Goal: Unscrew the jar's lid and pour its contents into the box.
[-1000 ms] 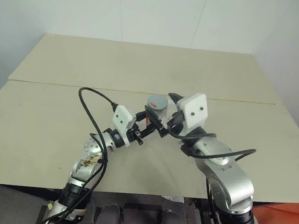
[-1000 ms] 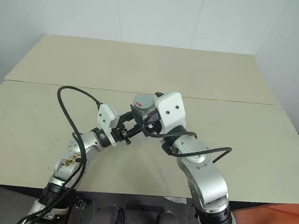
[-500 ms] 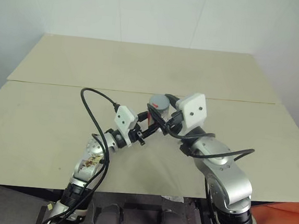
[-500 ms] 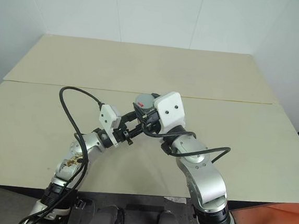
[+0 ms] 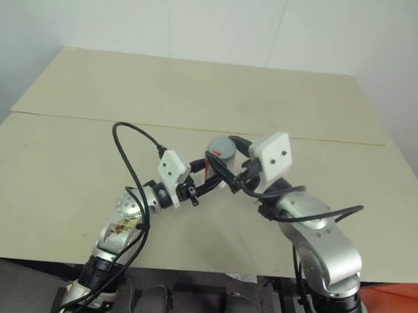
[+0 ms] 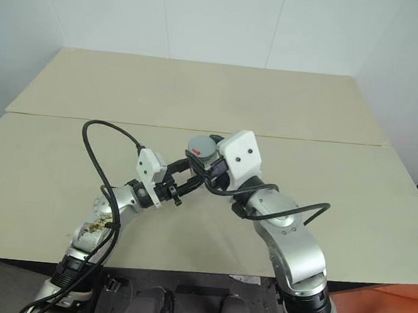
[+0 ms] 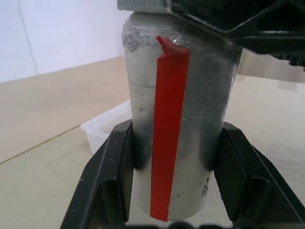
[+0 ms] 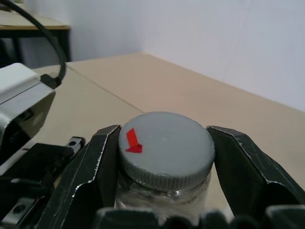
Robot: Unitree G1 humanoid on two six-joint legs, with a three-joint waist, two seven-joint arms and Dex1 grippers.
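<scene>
The jar (image 7: 200,109), a cloudy silvery cylinder with a red strip (image 7: 169,124) down its side, stands upright above the table. My left gripper (image 7: 174,162) is shut on its lower body. The grey ribbed lid (image 8: 167,148), with a red mark on top, sits on the jar. My right gripper (image 8: 164,157) is shut on the lid, one black finger (image 8: 95,162) on each side of the rim. In the head views the jar (image 5: 220,154) sits between both grippers over the table's middle. The clear box (image 7: 107,125) lies on the table behind the jar. The contents are hidden.
The beige table (image 5: 63,151) stretches wide around the arms, with a seam across it just behind the jar. A black cable (image 5: 125,156) loops up from my left arm. A white wall stands behind the table's far edge.
My right gripper's fingers have closed onto the lid and its wrist has swung slightly. The left gripper and the jar have stayed in place.
</scene>
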